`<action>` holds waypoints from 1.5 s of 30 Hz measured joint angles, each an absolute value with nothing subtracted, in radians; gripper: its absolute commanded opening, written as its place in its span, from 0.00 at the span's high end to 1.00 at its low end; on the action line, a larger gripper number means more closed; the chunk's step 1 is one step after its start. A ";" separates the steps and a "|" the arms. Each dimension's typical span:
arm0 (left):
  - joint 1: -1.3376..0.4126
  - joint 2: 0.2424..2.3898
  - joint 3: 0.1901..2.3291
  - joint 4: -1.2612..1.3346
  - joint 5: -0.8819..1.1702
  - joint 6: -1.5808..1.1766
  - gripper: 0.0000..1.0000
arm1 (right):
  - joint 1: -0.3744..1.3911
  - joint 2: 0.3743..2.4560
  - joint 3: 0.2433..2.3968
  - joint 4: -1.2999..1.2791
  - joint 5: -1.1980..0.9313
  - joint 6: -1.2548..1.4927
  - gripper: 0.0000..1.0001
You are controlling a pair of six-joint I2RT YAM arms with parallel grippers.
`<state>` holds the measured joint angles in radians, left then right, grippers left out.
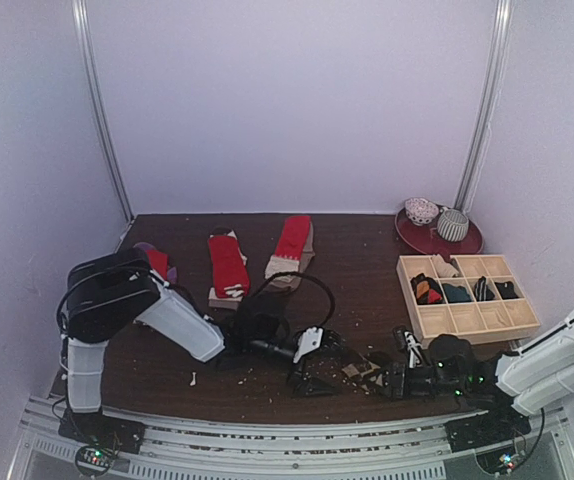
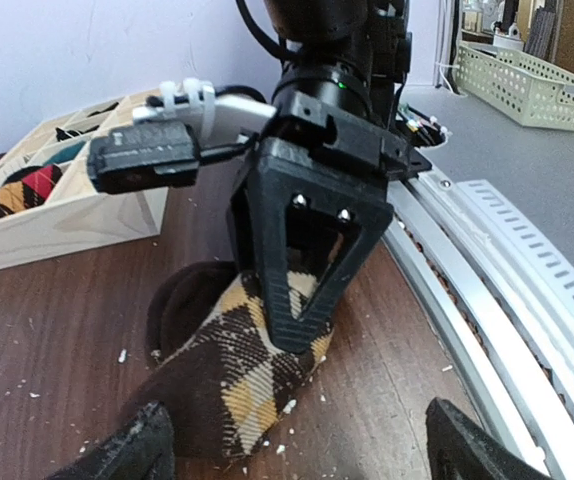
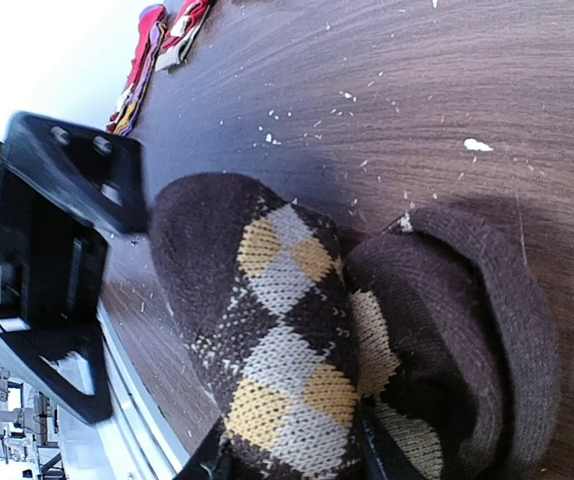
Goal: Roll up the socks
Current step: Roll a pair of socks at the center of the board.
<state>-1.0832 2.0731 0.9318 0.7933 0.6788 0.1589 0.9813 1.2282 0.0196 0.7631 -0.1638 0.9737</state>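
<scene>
Near edge: a ribbed aluminium rail runs along the front of the table, with both arm bases bolted to it.
Table: the table is dark brown wood grain, scattered with pale flecks that lie thickest at the front centre.
Argyle sock: the brown-and-beige argyle sock lies on the table at front centre, just behind the rail, with its dark end folded back on itself.
Left gripper: the left gripper is released, low over the table. Its fingers are spread wide, one on each side of the sock's near end.
Right gripper: the right gripper is clenched on the argyle sock from the opposite side. One black finger lies on top of the diamond pattern.
Relation: the two grippers face each other closely, and the sock lies between them.
Tray: a pale wooden grid tray sits on the right, beyond the right arm. Its middle compartments hold dark bundles.
Red socks: two red socks lie flat side by side, left of centre. Their pale cuffs point forward, and they are well apart from both grippers.
Red-and-purple sock: the red-and-purple sock lies by the left edge, partly hidden behind the left arm.
Plate: a dark red plate in the far right corner carries two pale patterned objects.
Room: plain lilac walls close in the table on three sides.
</scene>
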 measured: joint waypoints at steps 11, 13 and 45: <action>-1.095 2.162 1.054 0.730 0.678 0.167 0.13 | 0.981 1.225 0.020 0.762 -0.164 0.974 0.67; -1.095 2.173 1.064 0.725 0.677 0.171 0.13 | 0.981 1.221 0.020 0.756 -0.164 0.974 0.67; -1.100 2.292 1.298 0.432 0.676 0.381 1.00 | 0.979 1.258 0.020 0.778 -0.196 0.944 0.66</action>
